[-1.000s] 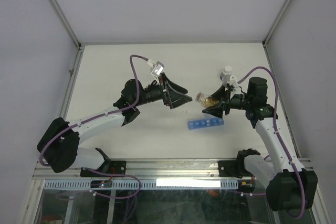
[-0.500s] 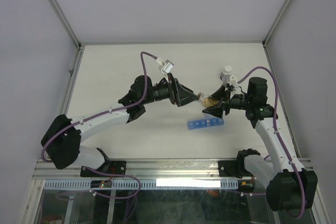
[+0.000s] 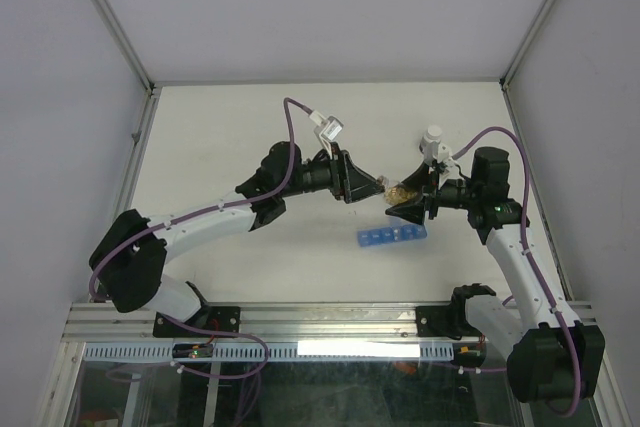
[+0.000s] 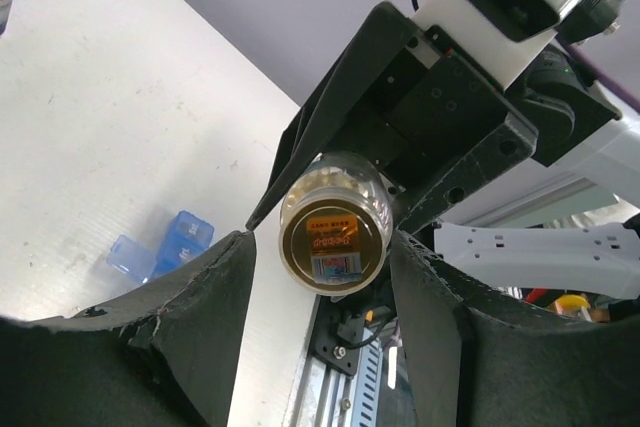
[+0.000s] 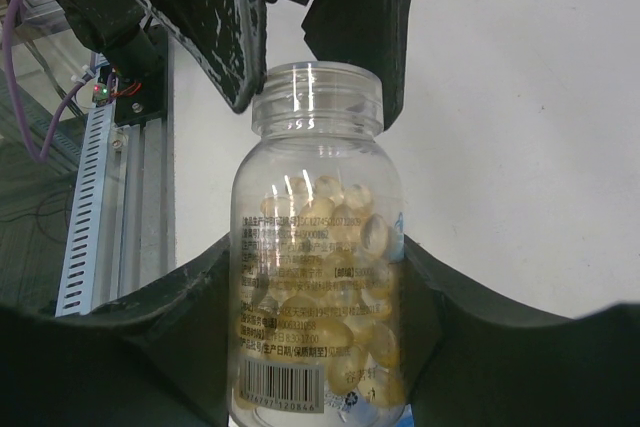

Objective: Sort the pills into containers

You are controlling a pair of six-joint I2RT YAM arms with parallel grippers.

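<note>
A clear pill bottle (image 3: pixel 392 190) full of pale yellow pills (image 5: pixel 330 317) lies sideways in my right gripper (image 3: pixel 408 200), which is shut on its body (image 5: pixel 318 257). The bottle's threaded neck (image 5: pixel 316 97) points at my left gripper (image 3: pixel 372 187). That gripper is open, its fingers (image 5: pixel 225 27) flanking the neck with small gaps. In the left wrist view the bottle's end (image 4: pixel 333 237) shows a gold disc with a printed label between my left gripper's (image 4: pixel 320 247) fingers. The translucent-blue organizer (image 3: pixel 390 237) lies on the table below the bottle, also in the left wrist view (image 4: pixel 165 247). I see no loose pills.
A small white-capped bottle (image 3: pixel 432 137) stands behind the right gripper. The metal frame rail (image 3: pixel 300 319) runs along the table's near edge. Grey walls enclose the white table (image 3: pixel 220 137) on three sides.
My left arm has reached right until its open fingers sit around the neck of the bottle. The right arm and the bottle have stayed put.
</note>
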